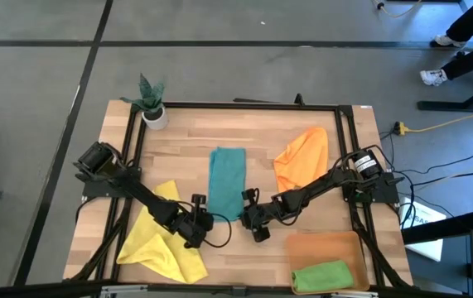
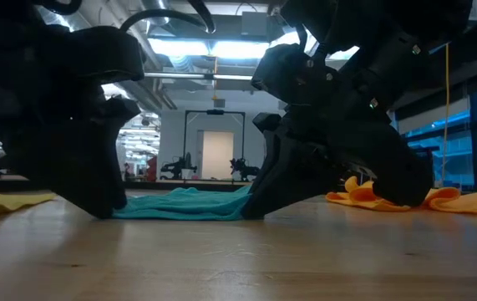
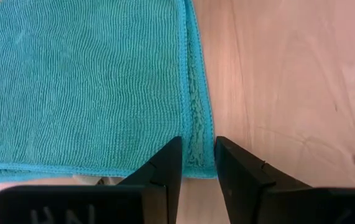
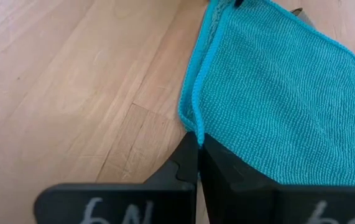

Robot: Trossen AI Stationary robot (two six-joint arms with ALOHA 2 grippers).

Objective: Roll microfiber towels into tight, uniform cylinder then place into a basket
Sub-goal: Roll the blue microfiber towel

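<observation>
A teal towel, folded into a long strip, lies flat in the middle of the table. My left gripper is open at the towel's near left corner, with the hem between its fingertips. My right gripper is shut on the near right corner. In the low view both grippers reach down to the tabletop at the towel's near end. A yellow towel lies crumpled near left. An orange towel lies bunched at the right. A green rolled towel lies in the basket. My left gripper stands over the teal towel's near left corner, slanting down from the left. One finger is on the cloth and the other just outside the hem, which lies flat between them. Whether they press the cloth, I cannot tell. My right gripper pinches the teal towel's near right corner at its hem between its two fingers. Two hemmed edges run side by side into the fingers. The fingers slant down from the far right. The towel lies flat on the table.
A small white pot with a plant stands at the far left corner. A dark frame borders the wooden tabletop. Bare wood shows between the teal towel and the orange one, and near the front edge.
</observation>
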